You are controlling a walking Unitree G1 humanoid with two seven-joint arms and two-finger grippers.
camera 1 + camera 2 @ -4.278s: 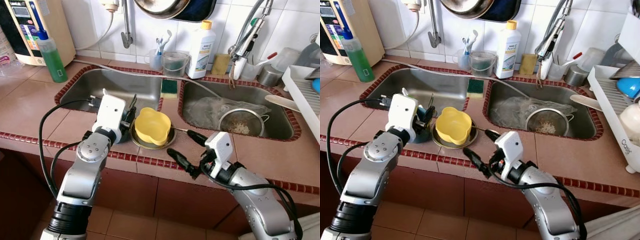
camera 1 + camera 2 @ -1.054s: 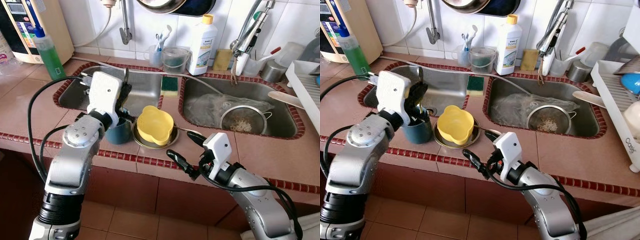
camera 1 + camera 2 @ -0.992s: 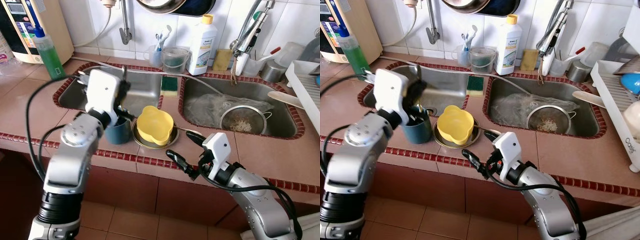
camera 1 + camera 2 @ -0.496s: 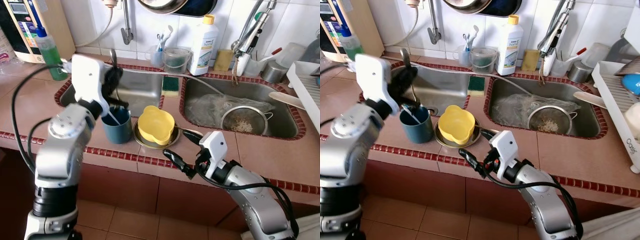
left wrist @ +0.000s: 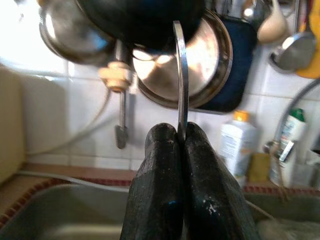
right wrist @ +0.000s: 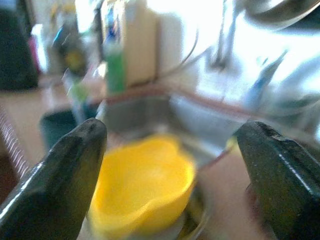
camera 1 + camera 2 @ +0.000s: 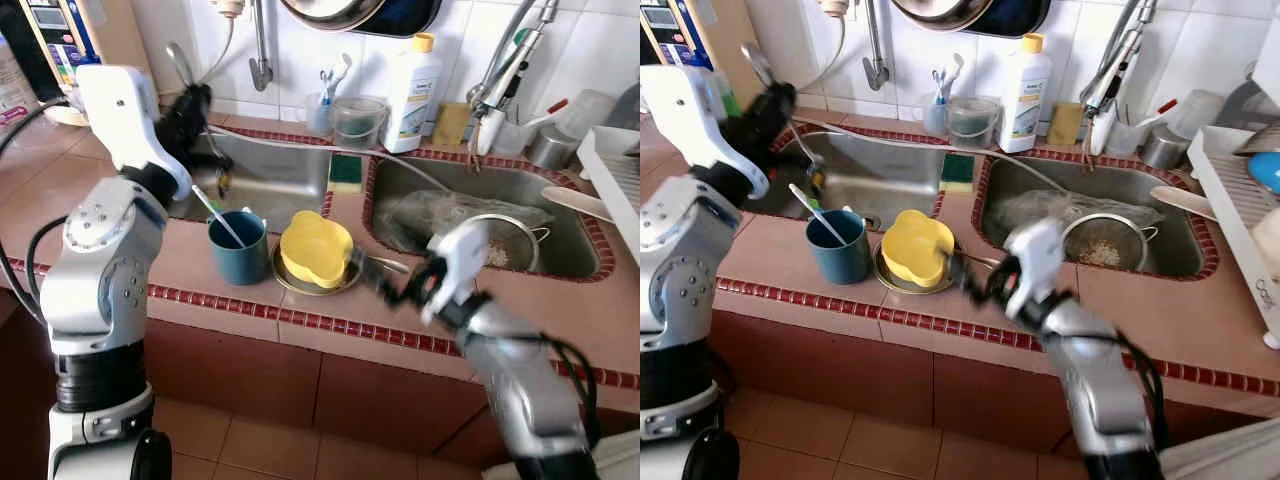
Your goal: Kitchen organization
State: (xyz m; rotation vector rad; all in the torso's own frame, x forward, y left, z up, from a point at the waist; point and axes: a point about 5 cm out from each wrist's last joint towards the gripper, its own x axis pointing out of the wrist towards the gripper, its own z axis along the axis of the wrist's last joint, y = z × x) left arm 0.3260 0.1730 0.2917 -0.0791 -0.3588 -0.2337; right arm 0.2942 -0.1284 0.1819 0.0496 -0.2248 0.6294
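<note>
Now | left gripper (image 7: pixel 195 105) has risen to frame's upper left, fingers pinched on a spoon (image 7: pixel 178 62) lifted away from the blue cup (image 7: pixel 238 248) | right gripper (image 6: pixel 172 145), spread wide, has swung toward the yellow bowl (image 7: pixel 315 248), mid-frame | right arm blurred, contact unclear

A lived-in home kitchen.
A tiled worktop (image 7: pixel 120 210) carried a steel double sink (image 7: pixel 470 215), with dish soap (image 7: pixel 405 80) at 12 o'clock, a pan (image 7: pixel 330 12) on the white-tiled wall and a dish rack (image 7: pixel 612 175) at 3 o'clock.
</note>
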